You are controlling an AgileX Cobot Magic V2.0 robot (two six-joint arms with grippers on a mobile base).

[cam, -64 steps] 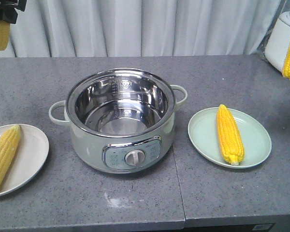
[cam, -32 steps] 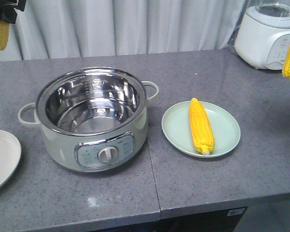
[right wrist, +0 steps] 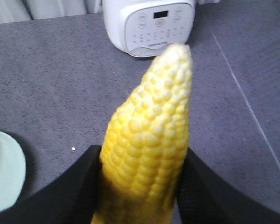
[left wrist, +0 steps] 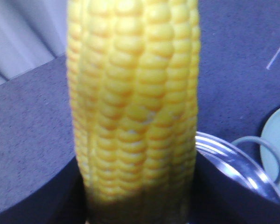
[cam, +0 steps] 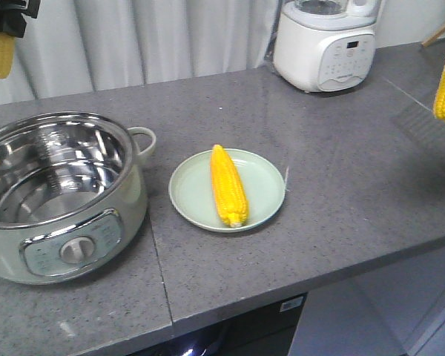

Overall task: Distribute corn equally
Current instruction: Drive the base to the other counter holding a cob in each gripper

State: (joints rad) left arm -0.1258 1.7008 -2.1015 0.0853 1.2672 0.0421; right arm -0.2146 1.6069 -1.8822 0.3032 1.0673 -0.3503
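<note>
Left gripper (left wrist: 137,210) pinches one corn cob (left wrist: 135,107), right gripper (right wrist: 140,196) pinches a second cob (right wrist: 149,130); both held high, likely for clearance over the desk (cam: 341,185). A third cob (cam: 228,185) lies on the green plate (cam: 271,189)

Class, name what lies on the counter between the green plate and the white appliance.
Nothing: the front view shows bare grey counter between green plate and white appliance.

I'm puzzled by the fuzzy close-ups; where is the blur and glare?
Front view: sharp, with bright reflections inside the pot. Left wrist view: the left-held corn fills the frame, soft-focused. Right wrist view: the right-held corn is blurry, the white appliance behind it crisper.
</note>
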